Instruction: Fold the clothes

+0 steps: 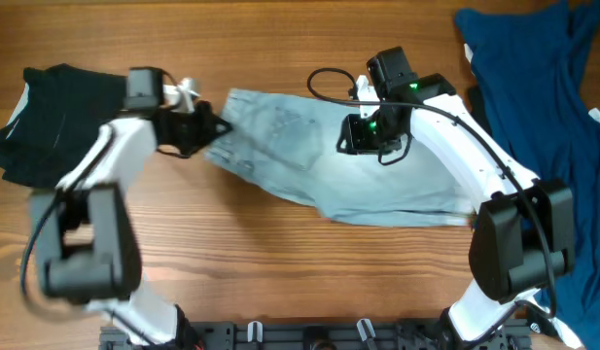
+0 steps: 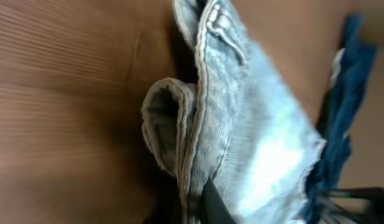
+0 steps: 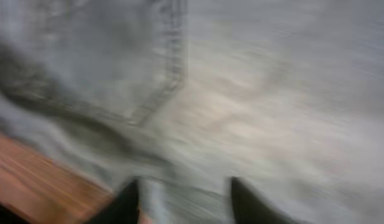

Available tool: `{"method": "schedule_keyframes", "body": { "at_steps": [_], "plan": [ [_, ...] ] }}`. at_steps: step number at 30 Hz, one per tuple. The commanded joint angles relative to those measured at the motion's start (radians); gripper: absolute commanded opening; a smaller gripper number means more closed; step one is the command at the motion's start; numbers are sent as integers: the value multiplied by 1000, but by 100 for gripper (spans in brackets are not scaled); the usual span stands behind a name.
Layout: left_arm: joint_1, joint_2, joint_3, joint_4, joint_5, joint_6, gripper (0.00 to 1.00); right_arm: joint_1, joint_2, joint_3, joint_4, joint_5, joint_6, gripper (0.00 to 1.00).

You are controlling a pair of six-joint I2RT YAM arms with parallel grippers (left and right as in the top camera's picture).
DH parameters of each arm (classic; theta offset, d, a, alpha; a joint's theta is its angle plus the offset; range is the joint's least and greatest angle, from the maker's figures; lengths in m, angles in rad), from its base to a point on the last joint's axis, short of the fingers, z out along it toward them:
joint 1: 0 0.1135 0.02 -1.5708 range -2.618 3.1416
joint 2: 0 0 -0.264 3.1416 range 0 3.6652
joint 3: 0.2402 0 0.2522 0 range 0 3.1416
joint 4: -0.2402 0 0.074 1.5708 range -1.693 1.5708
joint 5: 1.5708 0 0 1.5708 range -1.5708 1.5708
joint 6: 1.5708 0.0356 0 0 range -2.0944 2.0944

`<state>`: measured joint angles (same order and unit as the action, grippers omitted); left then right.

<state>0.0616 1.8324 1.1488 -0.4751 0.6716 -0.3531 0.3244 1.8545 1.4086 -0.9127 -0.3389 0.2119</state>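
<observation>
The light-blue denim shorts (image 1: 368,180) lie across the middle of the table, waistband end to the left. My left gripper (image 1: 210,128) is shut on the shorts' left edge; the left wrist view shows the folded waistband (image 2: 198,124) pinched between its fingers. My right gripper (image 1: 363,136) hovers over the shorts' upper middle, fingers open, with denim and pocket stitching (image 3: 173,68) blurred beneath it. A black garment (image 1: 52,117) lies folded at the far left. A bigger navy garment (image 1: 533,68) lies at the far right.
Bare wooden table (image 1: 280,272) shows in front of and behind the shorts. A black cable (image 1: 324,78) loops by the right arm. The navy garment hangs along the right edge (image 1: 591,233).
</observation>
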Motion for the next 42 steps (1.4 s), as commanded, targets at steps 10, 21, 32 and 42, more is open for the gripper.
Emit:
{"method": "schedule_keyframes", "body": {
  "at_steps": [10,21,32,42],
  "plan": [
    [42,-438,3,-221,-64,10,4,206,145,-11,166,-168,32,4],
    [62,-557,3,-225,-64,8,6,425,351,-11,494,-298,155,4],
    [3,-553,3,-359,-105,35,4,72,19,31,-148,242,119,12],
    [-344,-526,3,-278,-124,-78,4,27,20,-396,123,268,158,13]
  ]
}}
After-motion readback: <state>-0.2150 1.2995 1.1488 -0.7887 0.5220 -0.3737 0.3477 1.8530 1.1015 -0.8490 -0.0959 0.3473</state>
